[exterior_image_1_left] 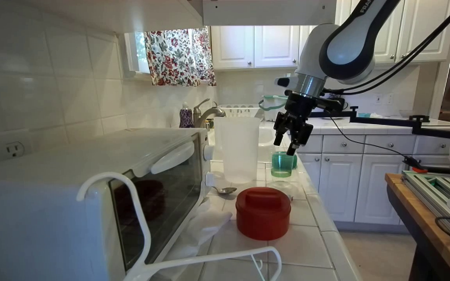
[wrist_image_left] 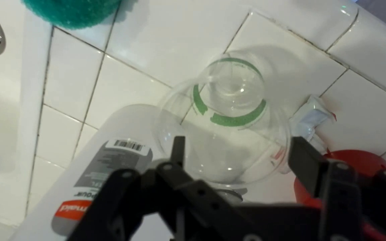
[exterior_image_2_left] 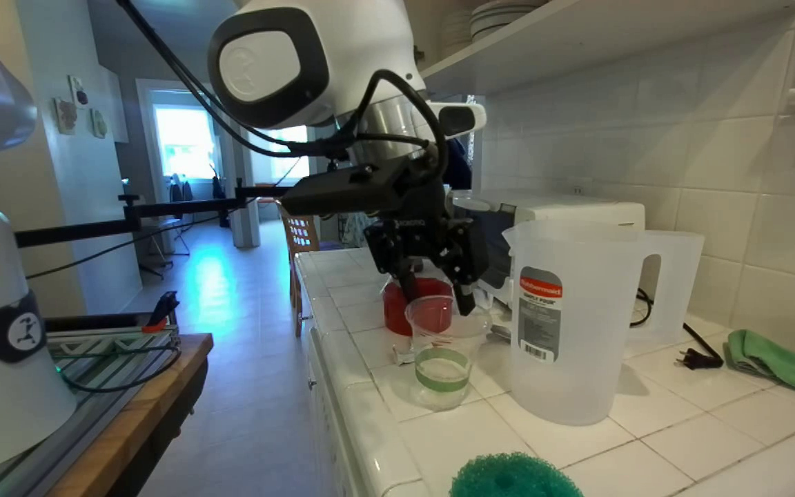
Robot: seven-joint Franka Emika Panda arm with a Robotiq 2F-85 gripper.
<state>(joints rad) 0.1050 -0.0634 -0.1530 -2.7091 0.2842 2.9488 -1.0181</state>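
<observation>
Three containers are seen on the table (exterior_image_2_left: 439, 435): a clear cup (exterior_image_2_left: 441, 359) with a green band, stood upright near the table's edge; a translucent pitcher (exterior_image_2_left: 580, 324), upright just beside it; and a red container (exterior_image_1_left: 263, 214) farther along, its inside hidden by its lid. The tool (wrist_image_left: 237, 142) is spread wide at the cup's rim, cup ungripped; whether the rim is touched cannot be told. Tiling is seen through the cup's base, pitcher contents cannot be made out, and a crumpled packet (wrist_image_left: 310, 117) is seen between cup and red container.
</observation>
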